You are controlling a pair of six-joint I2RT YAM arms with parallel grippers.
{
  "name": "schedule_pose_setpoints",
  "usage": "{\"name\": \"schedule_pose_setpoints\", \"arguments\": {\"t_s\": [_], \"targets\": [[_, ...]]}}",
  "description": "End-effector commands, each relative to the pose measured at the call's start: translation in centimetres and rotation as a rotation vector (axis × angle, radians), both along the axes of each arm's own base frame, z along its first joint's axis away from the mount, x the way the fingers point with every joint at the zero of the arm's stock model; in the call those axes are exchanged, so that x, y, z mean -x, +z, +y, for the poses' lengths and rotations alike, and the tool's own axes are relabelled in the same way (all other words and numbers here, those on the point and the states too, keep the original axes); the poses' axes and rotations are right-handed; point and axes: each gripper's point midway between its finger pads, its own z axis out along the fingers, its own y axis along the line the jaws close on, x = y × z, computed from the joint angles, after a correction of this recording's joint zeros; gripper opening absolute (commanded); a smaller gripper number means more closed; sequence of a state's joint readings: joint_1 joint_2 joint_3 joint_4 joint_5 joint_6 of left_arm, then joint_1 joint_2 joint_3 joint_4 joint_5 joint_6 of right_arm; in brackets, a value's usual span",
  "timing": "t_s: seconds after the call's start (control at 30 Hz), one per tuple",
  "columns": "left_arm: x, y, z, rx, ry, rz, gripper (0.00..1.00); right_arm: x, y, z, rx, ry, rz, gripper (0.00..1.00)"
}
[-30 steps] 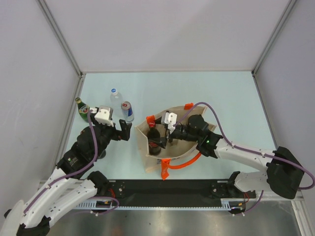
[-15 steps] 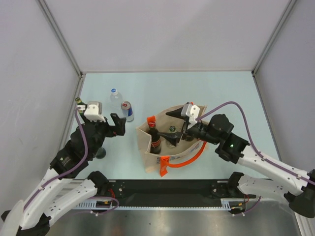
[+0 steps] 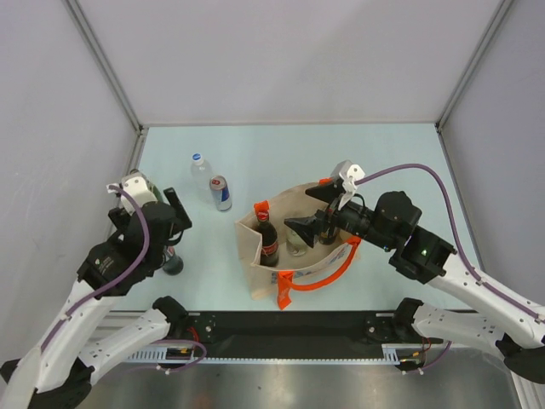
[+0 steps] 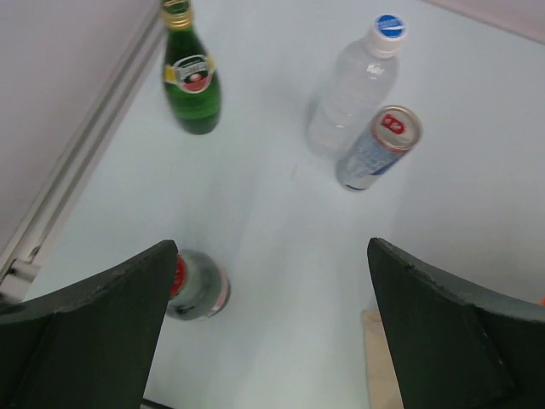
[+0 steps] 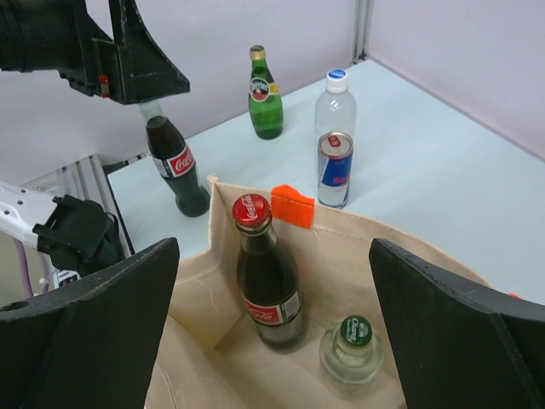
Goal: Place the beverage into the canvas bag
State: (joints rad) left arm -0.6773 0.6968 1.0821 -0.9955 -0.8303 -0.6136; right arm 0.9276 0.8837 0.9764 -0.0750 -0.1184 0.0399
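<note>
Four drinks outside the bag: a green glass bottle (image 4: 192, 81) by the left wall; a clear water bottle (image 4: 353, 85) with a blue cap; a blue-and-silver can (image 4: 379, 149) just beside it; a loose cola bottle (image 4: 197, 285) standing apart, nearer the left arm.
In the way: the right arm's fingers hang over the bag's mouth. In the overhead view the left arm covers the green glass bottle and part of the loose cola bottle.
Left gripper (image 4: 272, 247): fingers spread wide, nothing between them, high above the loose drinks.
Right gripper (image 5: 272, 247): fingers spread wide, empty, above the bag's opening.
Surface: a pale blue-green table (image 3: 341, 162) with a black rail along its near edge.
Room: plain pale walls (image 3: 281, 60) with metal corner posts.
Canvas bag (image 3: 251, 264): boxy, beige, open at the top, with bright orange strap handles. It stands near the table's front edge between the two arms, to the right of the loose drinks.
Inside the bag: a red-capped cola bottle (image 5: 266, 281), upright, and a clear glass bottle (image 5: 353, 354) with a green cap, upright just beside it.
</note>
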Motion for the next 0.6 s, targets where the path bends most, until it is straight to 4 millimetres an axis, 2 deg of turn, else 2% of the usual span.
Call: {"name": "schedule_pose_setpoints", "arguments": {"t_s": [0.0, 0.13, 0.4, 0.57], "targets": [[1.6, -0.4, 3.9, -0.023, 0.188, 0.048, 0.98, 0.1, -0.4, -0.7, 0.003, -0.026, 0.023, 1.0], [2.1, -2.1, 5.2, -0.012, 0.256, 0.068, 0.98, -0.2, -1.0, -0.9, 0.021, -0.04, 0.016, 1.0], [2.1, -4.2, 5.8, -0.027, 0.31, 0.088, 0.96, 0.2, -1.0, -0.6, 0.023, -0.011, 0.01, 1.0], [1.5, -6.1, 5.4, -0.02, 0.307, 0.096, 0.93, 0.4, -1.3, -0.3, 0.032, 0.009, 0.013, 1.0]]}}
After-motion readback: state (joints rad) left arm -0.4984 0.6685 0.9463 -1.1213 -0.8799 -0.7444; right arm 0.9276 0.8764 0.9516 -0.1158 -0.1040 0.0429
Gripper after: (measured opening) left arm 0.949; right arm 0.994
